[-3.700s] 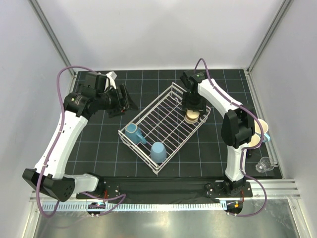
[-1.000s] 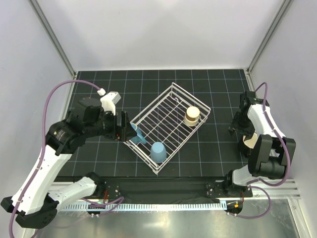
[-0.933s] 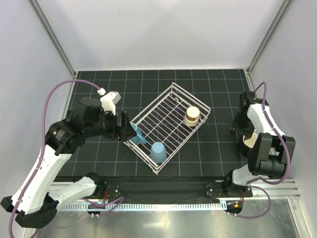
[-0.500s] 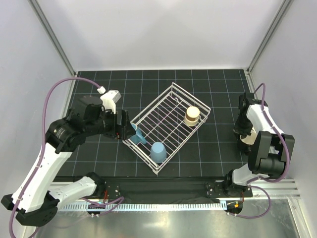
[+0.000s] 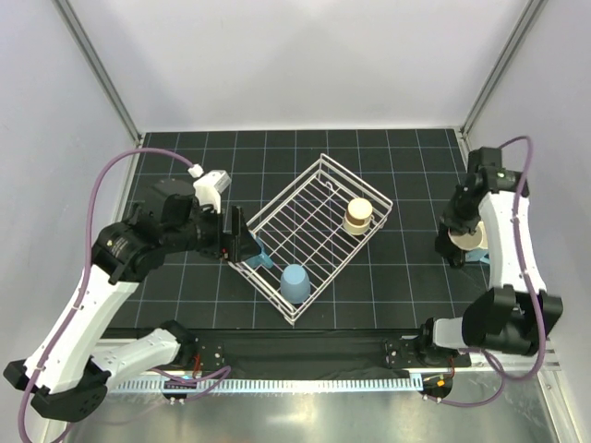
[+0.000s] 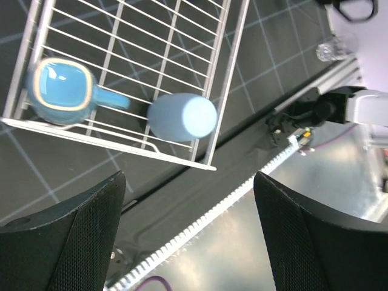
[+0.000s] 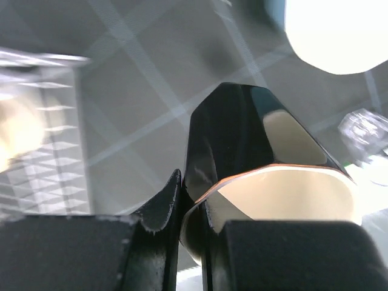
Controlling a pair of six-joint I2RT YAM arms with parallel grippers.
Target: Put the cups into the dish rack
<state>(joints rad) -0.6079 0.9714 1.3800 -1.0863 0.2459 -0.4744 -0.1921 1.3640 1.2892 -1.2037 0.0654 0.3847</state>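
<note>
From above, the rack (image 5: 319, 166) sits askew in the middle of the table (image 5: 185, 157). Three cups are in it. The beige cup (image 5: 358, 215) is at the far right corner and the tumbler (image 5: 295, 281) near the front corner. The blue mug (image 5: 260, 257) is at the left corner, half hidden under my left pincer (image 5: 242, 244). My right pincer (image 5: 455, 231) hangs well to the right of the rack and carries the dark cup (image 5: 465, 240), its cream inside turned up to the camera. I judge this is the cup now being loaded, with open mat to cross before it reaches the wires.

My left wrist view shows my fingers (image 6: 66, 236) spread wide with nothing between them. Below them the mug stands mouth down, its handle pointing at the tumbler just beside it. The tumbler seems to stand mouth down. Both rest on the grid, so this pincer has nothing to steady. The glass (image 6: 332, 48) stands far off by the table's edge, not yet loaded.

My right wrist view is blurred, but the grip is plain: I am closed on the dark cup's wall at the rim, one finger inside and one outside. That hold leaves the cup's body free, so I could tip it over for setting down. Beyond it lie a pale cup (image 7: 330, 36) and the glass, and the rack is a smear at the left.
</note>
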